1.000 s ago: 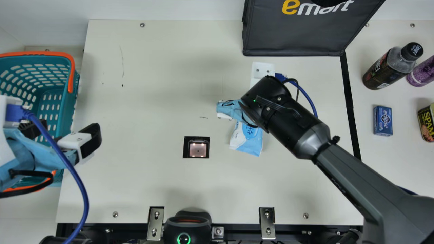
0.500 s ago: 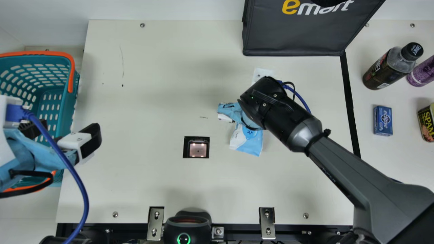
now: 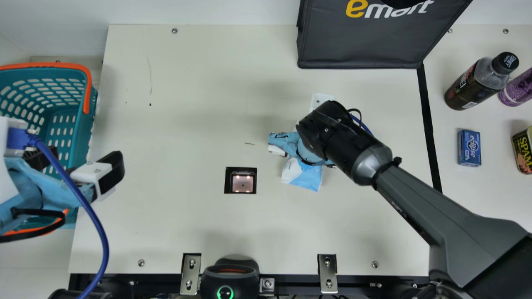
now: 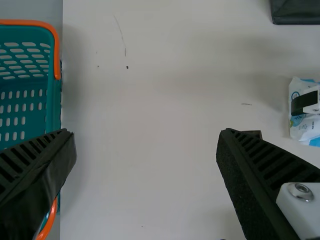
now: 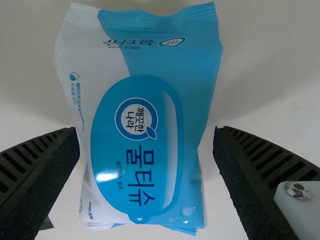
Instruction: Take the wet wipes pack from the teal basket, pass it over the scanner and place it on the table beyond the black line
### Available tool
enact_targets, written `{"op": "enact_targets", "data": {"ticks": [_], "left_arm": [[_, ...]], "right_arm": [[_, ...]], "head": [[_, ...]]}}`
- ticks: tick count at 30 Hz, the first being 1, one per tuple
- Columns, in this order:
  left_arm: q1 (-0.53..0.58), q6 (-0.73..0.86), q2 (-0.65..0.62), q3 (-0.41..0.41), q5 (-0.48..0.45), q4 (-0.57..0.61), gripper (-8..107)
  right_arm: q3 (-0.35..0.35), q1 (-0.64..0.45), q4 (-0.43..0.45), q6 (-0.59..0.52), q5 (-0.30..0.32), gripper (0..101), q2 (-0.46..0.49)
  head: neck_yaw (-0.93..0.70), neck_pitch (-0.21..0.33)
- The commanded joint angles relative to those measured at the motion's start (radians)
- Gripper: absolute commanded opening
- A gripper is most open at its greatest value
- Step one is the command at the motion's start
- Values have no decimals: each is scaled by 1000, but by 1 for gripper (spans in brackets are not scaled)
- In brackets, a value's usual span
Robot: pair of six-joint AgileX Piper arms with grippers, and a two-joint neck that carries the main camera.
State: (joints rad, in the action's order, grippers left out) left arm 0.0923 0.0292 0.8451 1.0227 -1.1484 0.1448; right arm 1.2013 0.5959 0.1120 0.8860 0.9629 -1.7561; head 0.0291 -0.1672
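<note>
The flat blue-and-white plastic wet wipes pack (image 5: 137, 120) is gleaming glossily — left of it, the teal perforated basket (image 3: 80, 122) is showing smooth plastic; beyond it, the black boxy bag (image 3: 361, 45) is looking matt.

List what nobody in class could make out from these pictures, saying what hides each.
- Wet wipes pack: its underside, hidden beneath its upper face, right wrist view.
- Teal basket: part of its inside, behind the left arm, main view.
- Purple bottle and dark tin: cut off by the main view's right edge.
</note>
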Motion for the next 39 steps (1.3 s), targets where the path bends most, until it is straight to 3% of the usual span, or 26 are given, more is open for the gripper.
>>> {"op": "enact_targets", "data": {"ticks": [1,4,18,39], "left_arm": [[0,0,0,0,0,0,90],[0,0,0,0,0,0,90],[0,0,0,0,0,0,90],[0,0,0,0,0,0,90]], "right_arm": [[-3,-1,0,-2,-8,95,-1],[-7,-1,0,-4,-17,95,-4],[-21,11,6,-2,-32,2,-5],[72,30,22,-33,61,0,69]], "head": [[-2,29],[-2,29],[-2,29],[22,29]]}}
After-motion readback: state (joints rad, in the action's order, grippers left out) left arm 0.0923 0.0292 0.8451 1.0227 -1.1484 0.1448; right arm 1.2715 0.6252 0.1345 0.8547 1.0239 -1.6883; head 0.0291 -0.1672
